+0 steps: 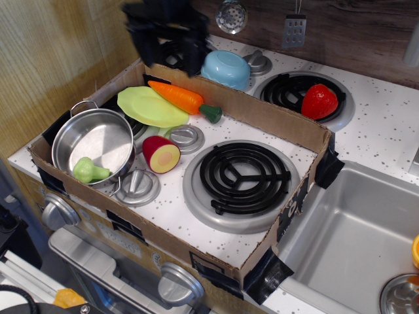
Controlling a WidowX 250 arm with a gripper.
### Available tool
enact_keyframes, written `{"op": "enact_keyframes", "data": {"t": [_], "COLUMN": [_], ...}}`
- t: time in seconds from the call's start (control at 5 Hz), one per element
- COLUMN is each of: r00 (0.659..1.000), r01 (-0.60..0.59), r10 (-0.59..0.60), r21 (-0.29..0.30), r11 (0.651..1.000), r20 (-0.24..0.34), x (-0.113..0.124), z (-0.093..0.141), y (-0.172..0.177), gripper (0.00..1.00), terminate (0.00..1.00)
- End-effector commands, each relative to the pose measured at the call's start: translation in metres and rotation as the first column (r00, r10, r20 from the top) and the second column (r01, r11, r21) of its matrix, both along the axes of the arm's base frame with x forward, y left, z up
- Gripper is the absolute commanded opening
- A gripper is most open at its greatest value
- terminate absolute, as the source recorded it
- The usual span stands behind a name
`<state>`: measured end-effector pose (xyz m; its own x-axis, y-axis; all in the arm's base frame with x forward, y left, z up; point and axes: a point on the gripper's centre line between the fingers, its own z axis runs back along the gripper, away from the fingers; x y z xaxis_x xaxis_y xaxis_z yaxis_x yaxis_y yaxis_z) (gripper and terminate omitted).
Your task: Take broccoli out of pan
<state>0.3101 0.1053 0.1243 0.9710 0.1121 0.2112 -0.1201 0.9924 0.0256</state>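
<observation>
broccoli [90, 170] sits inside the pan [98, 140], at the pan's near rim, head to the left w/ stem pointing right, so long axis runs roughly left-right. hand [171, 53] is blurred at top of view, over the back edge of the cardboard box [262, 118], well apart from the pan; fingers hang down w/ a gap btwn them, nothing held, looks released. broccoli lies forward and left of the hand, lower down, so prob needs to travel that way & descend.

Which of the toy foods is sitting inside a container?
The pale-green broccoli: it lies inside the steel pan, at its front rim. The carrot rests on the flat plate, the strawberry on a burner.
</observation>
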Motion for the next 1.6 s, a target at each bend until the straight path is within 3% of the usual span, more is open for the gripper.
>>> {"op": "enact_keyframes", "data": {"t": [0.0, 0.2, 0.6, 1.4], "r00": [0.980, 0.953, 0.911, 0.918], "r01": [-0.193, -0.296, -0.411, -0.392], "r10": [0.195, 0.301, 0.413, 0.382], "r21": [0.061, 0.098, 0.137, 0.100], "r11": [0.979, 0.950, 0.901, 0.915], "r20": [-0.029, -0.041, 0.021, 0.105], "x": [-0.056, -0.067, -0.076, -0.072], "z": [0.009, 0.000, -0.020, -0.047], "y": [0.018, 0.025, 0.029, 0.052], "gripper": [1.00, 1.00, 1.00, 1.00], "terminate": [0.00, 0.00, 0.00, 0.00]}}
